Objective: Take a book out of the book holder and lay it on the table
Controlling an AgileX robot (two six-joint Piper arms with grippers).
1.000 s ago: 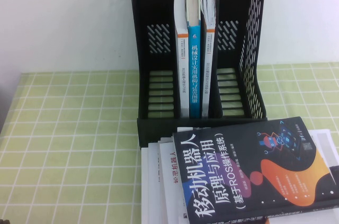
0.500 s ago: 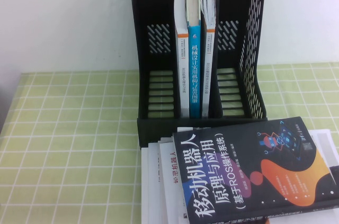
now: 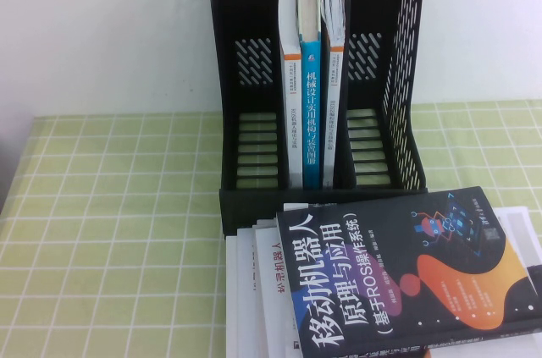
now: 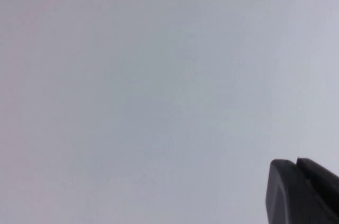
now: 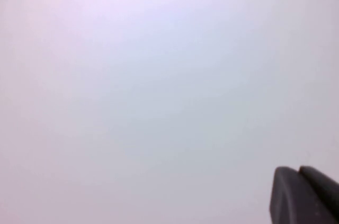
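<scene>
A black book holder (image 3: 246, 87) stands at the back middle of the table. Three books stand upright in its middle slot: a white one (image 3: 290, 112), a blue one (image 3: 312, 112) and a white one with an orange band (image 3: 336, 79). Neither arm shows in the high view. My left gripper (image 4: 296, 163) shows only in the left wrist view, its two fingertips pressed together against a blank pale wall. My right gripper (image 5: 298, 170) shows the same way in the right wrist view, fingertips together, holding nothing.
A stack of books lies flat in front of the holder, topped by a dark book with an orange patch (image 3: 406, 273), with white books (image 3: 250, 290) under it. A green checked cloth (image 3: 110, 231) covers the table. A white wall stands behind.
</scene>
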